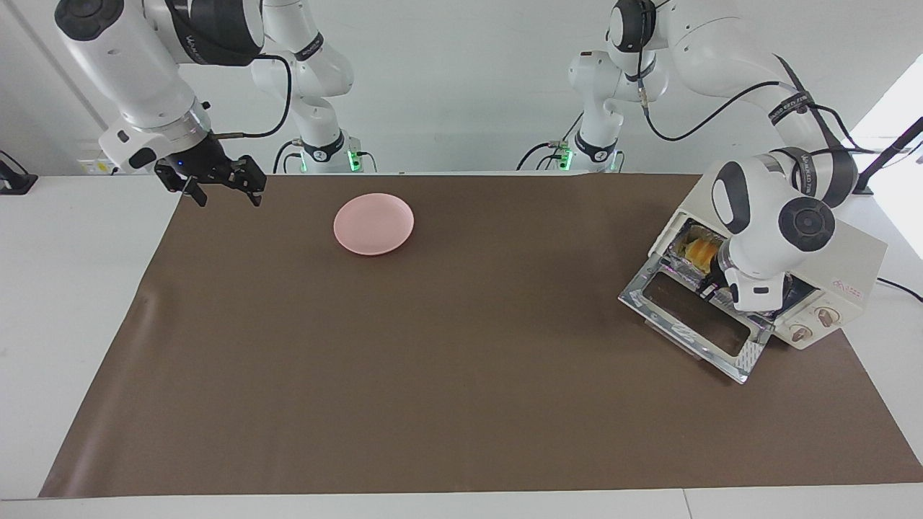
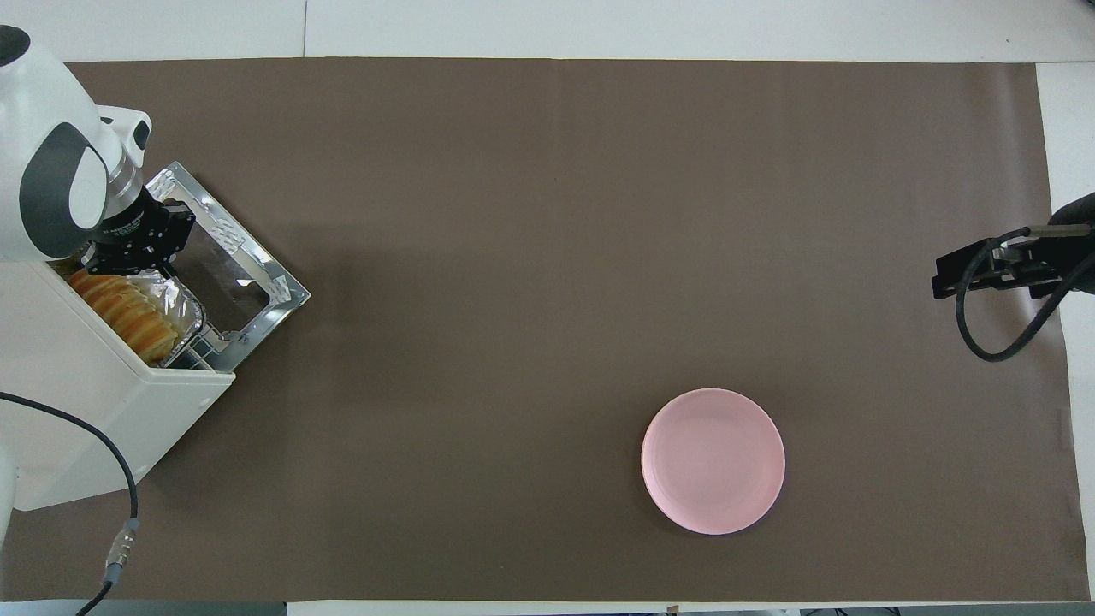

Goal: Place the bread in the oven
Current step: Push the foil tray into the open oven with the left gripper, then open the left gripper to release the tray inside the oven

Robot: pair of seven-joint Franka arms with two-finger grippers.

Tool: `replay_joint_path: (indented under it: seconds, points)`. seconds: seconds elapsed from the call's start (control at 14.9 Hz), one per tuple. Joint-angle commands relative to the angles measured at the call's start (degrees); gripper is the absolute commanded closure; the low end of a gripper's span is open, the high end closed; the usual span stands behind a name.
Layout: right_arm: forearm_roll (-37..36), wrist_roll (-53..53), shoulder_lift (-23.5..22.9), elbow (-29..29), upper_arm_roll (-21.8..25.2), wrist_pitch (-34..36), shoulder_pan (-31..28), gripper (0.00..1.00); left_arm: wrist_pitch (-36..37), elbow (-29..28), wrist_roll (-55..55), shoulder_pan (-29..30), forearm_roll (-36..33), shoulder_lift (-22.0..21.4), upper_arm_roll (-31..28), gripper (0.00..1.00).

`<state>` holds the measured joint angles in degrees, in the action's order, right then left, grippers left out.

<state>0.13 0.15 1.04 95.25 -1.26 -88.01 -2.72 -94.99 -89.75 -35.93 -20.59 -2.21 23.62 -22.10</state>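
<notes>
The bread (image 2: pixel 127 310) looks light and soft, sitting in its foil tray (image 2: pixel 190 310) inside the oven (image 2: pixel 111 411); it is best gripped gently across its ridged middle. The left gripper (image 2: pixel 141 257) hovers at the oven's mouth, and I cannot tell how its fingers stand. The right gripper (image 1: pixel 222 189) waits with fingers spread, holding nothing.

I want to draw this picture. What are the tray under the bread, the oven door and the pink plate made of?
The tray under the bread looks like thin crinkled silver foil: it is wrinkled and shiny. The oven door seems to be clear glass in a bright mirror-like metal frame; the brown mat shows through it. The pink plate is smooth and matte, probably plastic, though ceramic is possible.
</notes>
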Motion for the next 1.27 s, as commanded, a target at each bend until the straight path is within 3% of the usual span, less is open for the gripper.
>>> replay_joint_path:
  seconds: [0.0, 0.27, 1.2]
  points:
    - [-0.8, 0.4, 0.4, 0.5, -0.7, 0.2, -0.7, 0.0, -1.6, -5.3, -0.2, -1.2, -2.0, -3.6, -0.2, 1.0]
    - [-0.8, 0.4, 0.4, 0.5, -0.7, 0.3, -0.7, 0.0, -2.0, -7.0, -0.1, -2.1, -5.9, -4.6, -0.1, 1.0]
    - [-0.7, 0.4, 0.4, 0.5, -0.7, 0.3, -0.7, 0.0, -8.0, -8.5, -4.8, -0.9, -6.8, -4.5, -0.2, 1.0]
